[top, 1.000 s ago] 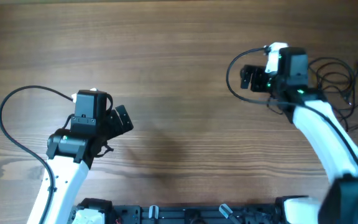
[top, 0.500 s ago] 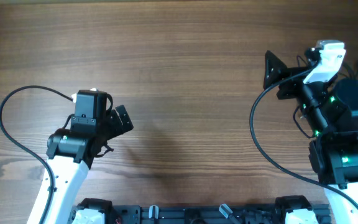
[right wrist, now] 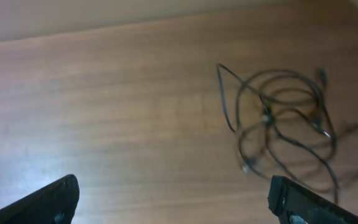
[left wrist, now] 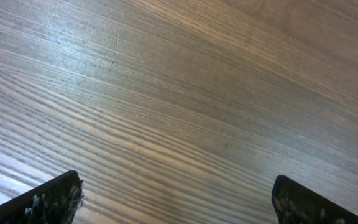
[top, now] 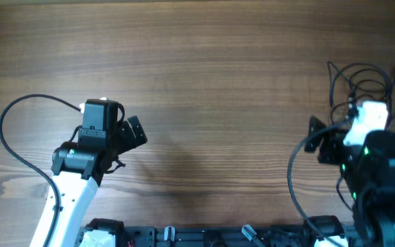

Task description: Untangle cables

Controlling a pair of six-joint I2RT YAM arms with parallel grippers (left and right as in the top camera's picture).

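Plainly, the left pincer (left wrist: 176, 186) and right pincer (right wrist: 174, 186) stood open; the cables (right wrist: 266, 115) lay looped on the surface (top: 204, 55).

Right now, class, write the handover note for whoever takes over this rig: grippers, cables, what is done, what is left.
Left gripper: open, empty, over bare table, far from the cables.
Right gripper: open, empty, near the cables, not touching them.
Cables: one heap of crossing loops at the table's far right.
Done: nothing that shows.
Left: grasp the strands and pull them all apart.
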